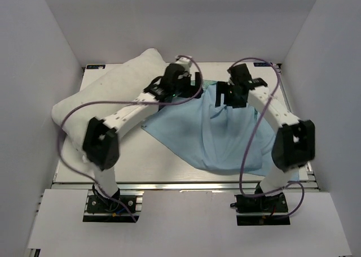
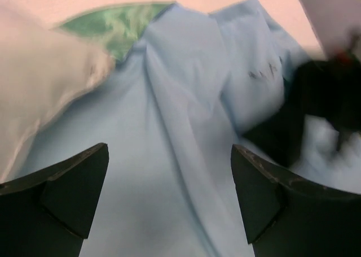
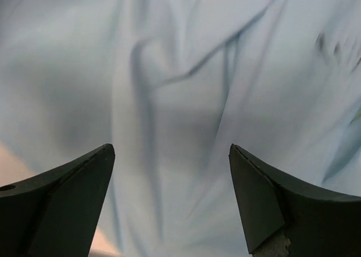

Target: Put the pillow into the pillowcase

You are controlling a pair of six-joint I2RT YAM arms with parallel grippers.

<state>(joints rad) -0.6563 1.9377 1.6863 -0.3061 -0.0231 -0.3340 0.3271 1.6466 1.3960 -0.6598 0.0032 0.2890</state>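
Top external view: the plump white rectangular stuffed pillow [image 1: 107,90] lies at ten o'clock on the surface [image 1: 130,155], its long axis running toward one o'clock. The limp light-blue fabric pillowcase [image 1: 225,138] spreads toward four o'clock, beneath both grippers. The left gripper [image 2: 169,148], nearer the pillow, and the right gripper [image 3: 171,148] are spread and empty.

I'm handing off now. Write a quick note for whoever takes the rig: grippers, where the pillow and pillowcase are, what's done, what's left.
Left gripper: open, holding nothing, above the far part of the pillowcase, next to the pillow.
Right gripper: open, holding nothing, over wrinkled blue fabric.
Pillow: far left of the table, fully outside the case.
Pillowcase: lies rumpled, blue side up, with a green patterned bit at the far edge.
Done: nothing inserted.
Left: grip the opening, spread it, and work the pillow in. I cannot tell which edge is the opening.
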